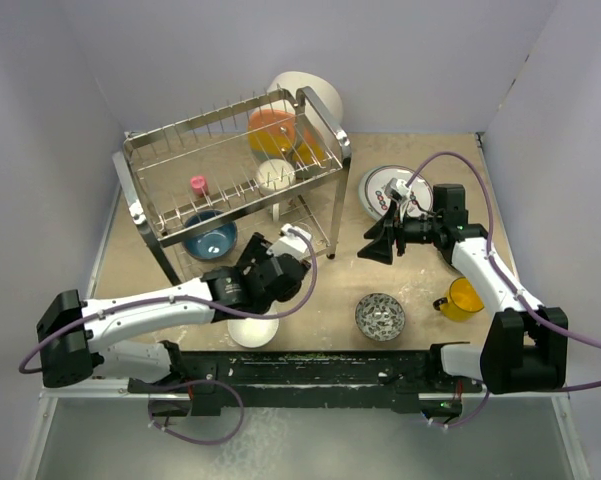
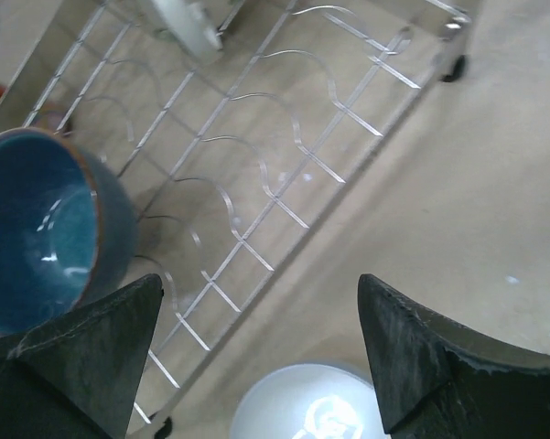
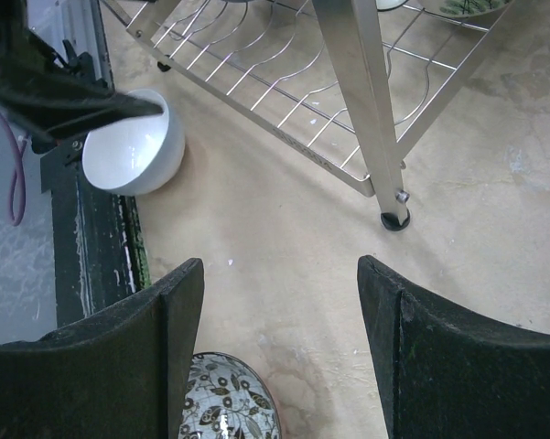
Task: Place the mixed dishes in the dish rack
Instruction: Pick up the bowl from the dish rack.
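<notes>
While the left gripper (image 2: pixel 256 357) is held with its jaws wide apart and nothing between them, just in front of the lower tier of the dish rack (image 1: pixel 230 165), the loading is judged to be only partly done. Just left of that gripper, the dark blue bowl (image 2: pixel 37 229) is seen seated on the lower tier wires. Directly below the gripper, at the lower centre of the overhead view, the white bowl (image 1: pixel 252 330) is left on the table, outside the rack.

On the lower tier a white mug is seen through the prongs of the upper tier, beside the orange dishes (image 1: pixel 270 128) and the pink piece (image 1: pixel 197 185) (neither is counted in the task).

To the right of the rack, the right gripper (image 3: pixel 279 357) is likewise held open and empty over bare table. Around it three pieces are not yet loaded: the red-lettered white plate (image 1: pixel 392 188) at upper right, the small grey-patterned bowl (image 1: pixel 380 316) below, and the yellow cup (image 1: pixel 463 298) toward the right edge. Whether the large white round piece (image 1: pixel 310 92) at the top is in the rack or behind it cannot be told.
</notes>
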### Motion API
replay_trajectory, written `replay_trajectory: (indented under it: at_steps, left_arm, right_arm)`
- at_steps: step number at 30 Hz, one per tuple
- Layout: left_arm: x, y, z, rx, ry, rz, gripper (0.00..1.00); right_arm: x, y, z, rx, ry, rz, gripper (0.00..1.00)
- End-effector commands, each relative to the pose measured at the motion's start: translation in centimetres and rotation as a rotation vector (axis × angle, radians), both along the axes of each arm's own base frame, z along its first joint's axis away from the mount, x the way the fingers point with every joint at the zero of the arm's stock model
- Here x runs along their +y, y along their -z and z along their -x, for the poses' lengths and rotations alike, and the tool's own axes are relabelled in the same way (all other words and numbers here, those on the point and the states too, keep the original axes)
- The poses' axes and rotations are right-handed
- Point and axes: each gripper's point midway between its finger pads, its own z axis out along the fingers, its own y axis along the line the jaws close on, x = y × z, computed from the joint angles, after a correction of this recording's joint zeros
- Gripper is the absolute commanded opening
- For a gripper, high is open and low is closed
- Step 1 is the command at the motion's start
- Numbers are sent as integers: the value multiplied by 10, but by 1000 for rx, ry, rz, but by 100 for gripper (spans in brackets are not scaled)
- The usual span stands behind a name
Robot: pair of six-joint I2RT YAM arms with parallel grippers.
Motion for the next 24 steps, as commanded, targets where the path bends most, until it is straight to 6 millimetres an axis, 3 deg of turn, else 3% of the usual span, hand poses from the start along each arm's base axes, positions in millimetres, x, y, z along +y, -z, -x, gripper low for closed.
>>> replay_trajectory:
  at_steps: [1, 7, 17, 24]
  left_arm:
    - [36, -17, -31, -46, -151, -48, 87]
    - [51, -23, -51, -71, -173, -63, 80]
    - [80, -1, -84, -52, -249, -239, 69]
    - [85, 9, -106, -43, -259, -312, 63]
  right_arm:
    - [-1, -13, -9, -51, -4, 1, 71]
    - [-1, -12, -10, -49, -4, 2, 71]
    - [-1, -9, -10, -43, -5, 2, 71]
    - [0, -9, -10, -37, -7, -1, 71]
